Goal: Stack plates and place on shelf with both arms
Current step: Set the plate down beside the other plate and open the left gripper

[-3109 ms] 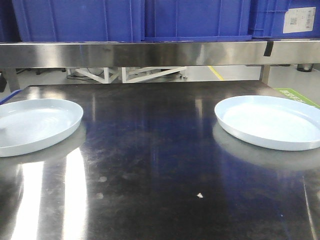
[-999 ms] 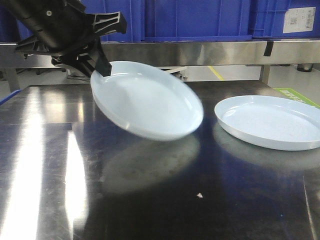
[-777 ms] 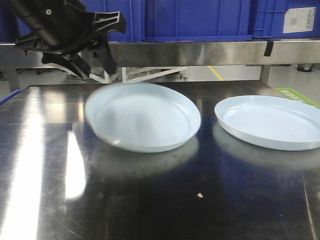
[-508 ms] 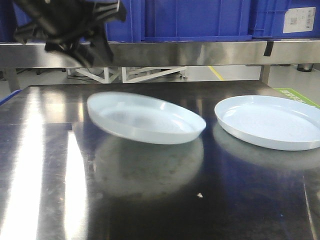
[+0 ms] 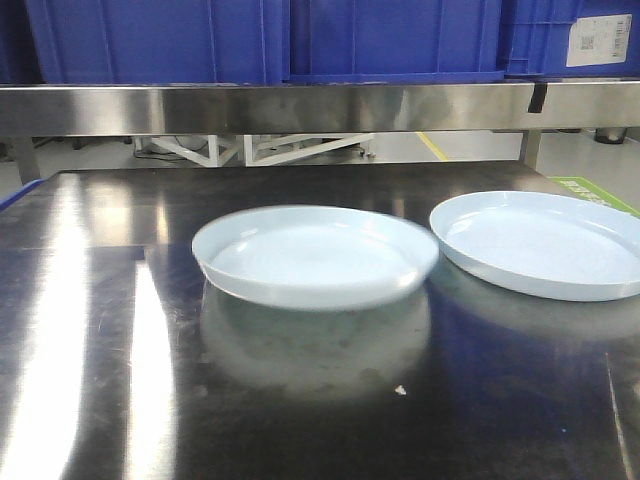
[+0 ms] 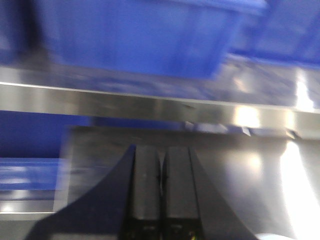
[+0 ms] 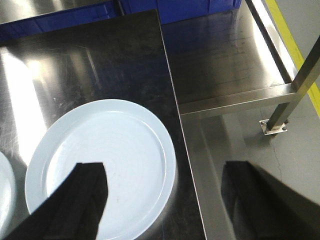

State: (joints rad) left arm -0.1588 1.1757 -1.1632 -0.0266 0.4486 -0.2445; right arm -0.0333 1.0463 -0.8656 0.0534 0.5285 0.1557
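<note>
Plates of pale bluish-white, two alike, lie on the dark reflective tabletop (image 5: 110, 330), unstacked. The centre plate (image 5: 315, 255) sits mid-table, its outline slightly blurred. The right-hand plate (image 5: 540, 243) lies just beside it near the table's right edge, with at most a narrow strip of dark tabletop between the rims. Behind both runs the brushed rail of the shelf (image 5: 320, 105), which carries blue crates (image 5: 400, 35); neither plate is on it.

Left wrist view (blurred): the left gripper (image 6: 161, 190) has its two dark fingers (image 6: 146, 190) pressed together with nothing between them, and it faces the shelf rail and a crate.

Right wrist view: the right gripper (image 7: 162, 172) is spread wide and holds nothing. It hangs over the right-hand plate, one finger (image 7: 75, 200) overlapping the plate's face and the other past the table edge.
</note>
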